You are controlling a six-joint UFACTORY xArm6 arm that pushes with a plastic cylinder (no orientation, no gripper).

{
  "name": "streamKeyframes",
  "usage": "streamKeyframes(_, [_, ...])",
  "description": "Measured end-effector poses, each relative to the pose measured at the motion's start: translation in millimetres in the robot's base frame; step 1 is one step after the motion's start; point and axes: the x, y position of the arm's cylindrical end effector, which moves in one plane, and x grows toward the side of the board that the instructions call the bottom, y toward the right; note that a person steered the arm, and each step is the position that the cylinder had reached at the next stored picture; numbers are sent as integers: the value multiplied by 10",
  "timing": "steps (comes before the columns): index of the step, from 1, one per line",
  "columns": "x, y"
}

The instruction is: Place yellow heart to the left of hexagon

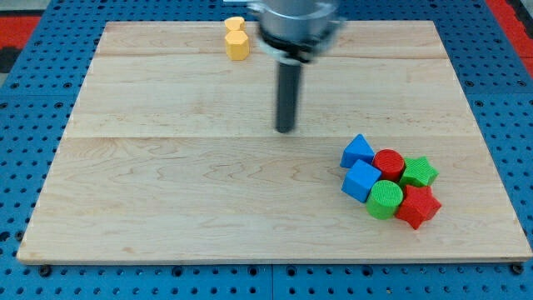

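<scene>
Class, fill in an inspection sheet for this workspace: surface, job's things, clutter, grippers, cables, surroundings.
Surface: wooden board, mostly bare.
Job's things: two yellow blocks touching at the view's top; yellow hexagon in front, the yellow block behind it, shape unclear, possibly the heart.
Clutter: cluster at the view's right: blue triangle, blue cube, red cylinder, green star, green cylinder, red star.
Grippers: none; my tip is mid-board, apart from all blocks.
Cables: nothing seen.
Surroundings: blue pegboard; red patches at the top corners.
</scene>
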Motion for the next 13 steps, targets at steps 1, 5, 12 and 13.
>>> streamKeyframes(1, [-622,-919])
streamKeyframes(5, [-2193,-1357])
streamKeyframes(12, [-1757,994])
streamKeyframes(13, [-1772,325])
